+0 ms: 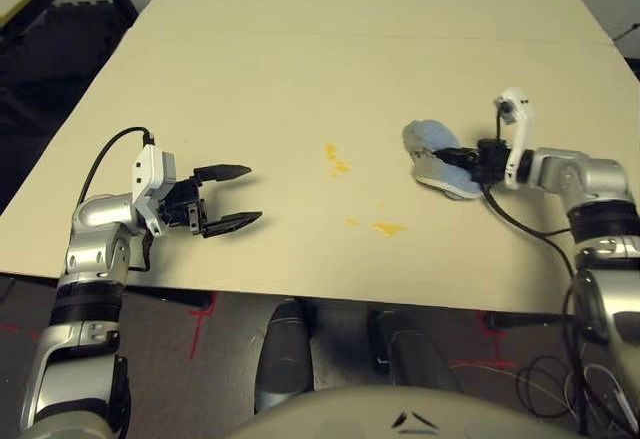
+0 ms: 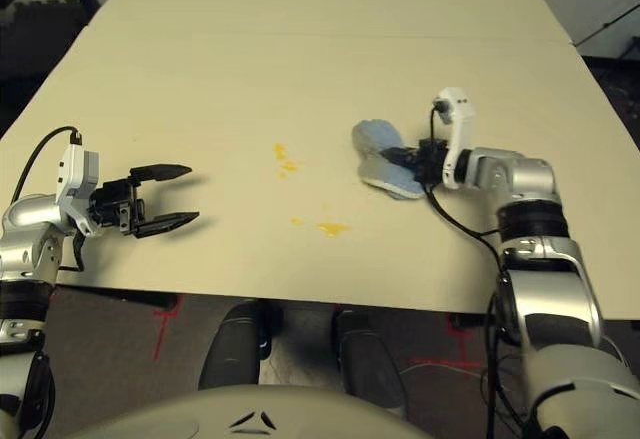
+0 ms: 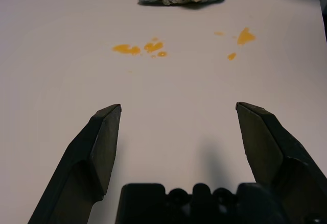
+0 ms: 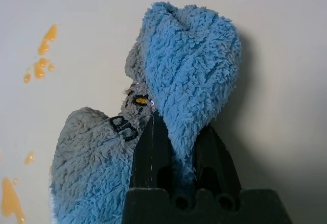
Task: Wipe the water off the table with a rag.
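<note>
From the head camera, the large pale beige wooden bench (image 1: pixel 300 69) with a thin seam across it carries the small light blue terry rag (image 1: pixel 440 157), bunched and lying toward the robot's right, pinched in the closed right end effector (image 1: pixel 462 159). The water (image 1: pixel 338 161), a few yellow-orange splotches with another patch nearer the front edge, lies between the two arms, just to the left of the rag, so a sweep would likely have to run leftward across the bench. The right arm is plainly the nearer one; the rag's long axis runs roughly front to back, across that sweep. The left end effector (image 1: pixel 228 199) hangs well off to the left with its black fingers spread and nothing between them, pointing toward the spill. In the left wrist view, the open fingers (image 3: pixel 97 152) frame bare bench, the splotches beyond them and the rag past those. In the right wrist view, the fingers clamp a fold of blue pile, a dark printed mark beside them, orange drips off to one side. Around the bench are dark floor and a black-framed table.
</note>
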